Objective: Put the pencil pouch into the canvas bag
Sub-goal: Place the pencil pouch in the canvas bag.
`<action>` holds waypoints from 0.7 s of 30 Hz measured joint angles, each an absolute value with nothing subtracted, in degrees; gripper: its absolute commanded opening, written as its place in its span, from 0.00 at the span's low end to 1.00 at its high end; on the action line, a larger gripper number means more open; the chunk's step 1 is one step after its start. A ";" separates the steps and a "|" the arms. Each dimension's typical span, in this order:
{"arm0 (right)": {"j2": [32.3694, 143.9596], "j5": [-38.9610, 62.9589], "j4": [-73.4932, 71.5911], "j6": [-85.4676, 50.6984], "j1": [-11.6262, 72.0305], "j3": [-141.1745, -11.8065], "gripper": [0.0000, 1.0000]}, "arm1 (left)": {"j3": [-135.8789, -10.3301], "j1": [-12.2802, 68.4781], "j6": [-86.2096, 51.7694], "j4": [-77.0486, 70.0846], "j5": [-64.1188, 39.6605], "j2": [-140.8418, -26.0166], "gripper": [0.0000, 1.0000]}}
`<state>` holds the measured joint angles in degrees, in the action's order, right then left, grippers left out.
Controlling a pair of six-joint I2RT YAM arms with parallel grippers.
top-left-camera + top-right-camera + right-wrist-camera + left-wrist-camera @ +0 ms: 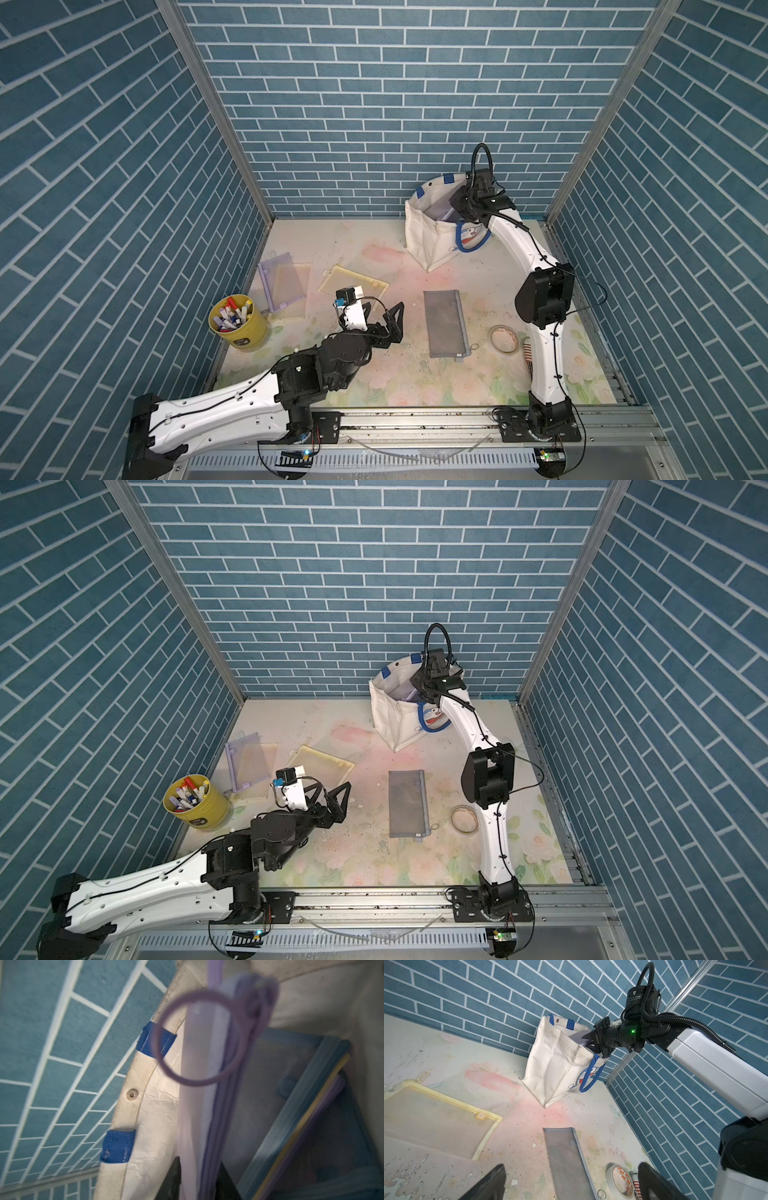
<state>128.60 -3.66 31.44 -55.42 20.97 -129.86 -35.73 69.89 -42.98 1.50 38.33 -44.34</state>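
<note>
Lilac pencil pouch (195, 1095) hangs inside the canvas bag (424, 237), between the slightly parted jaws of the right gripper (199, 1161); whether they pinch it is unclear. Only the release seems left, and the left gripper (384, 306) gapes empty, well apart from the bag.

TEXT: none readable | pouch tag (481, 1115), cup label (241, 341) — too small

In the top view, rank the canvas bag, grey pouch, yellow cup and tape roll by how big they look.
1. canvas bag
2. grey pouch and yellow cup: about alike, so unranked
3. tape roll
</note>
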 measured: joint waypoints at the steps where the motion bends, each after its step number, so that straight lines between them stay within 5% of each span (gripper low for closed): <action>1: 128.60 -3.62 31.90 -54.87 20.97 -129.86 0.53 | -35.73 69.89 -42.96 1.34 38.35 -44.82 0.99; 11: 126.54 -1.34 36.01 -51.72 20.93 -129.86 0.87 | -36.88 69.84 -41.76 -1.04 38.33 -50.98 0.99; 21: 115.48 1.93 38.94 -43.86 20.95 -128.14 0.88 | -43.59 64.45 -47.97 2.83 30.72 -62.54 0.99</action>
<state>115.48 1.93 38.94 -43.86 20.95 -128.14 -43.59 64.45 -47.97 2.83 30.72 -62.54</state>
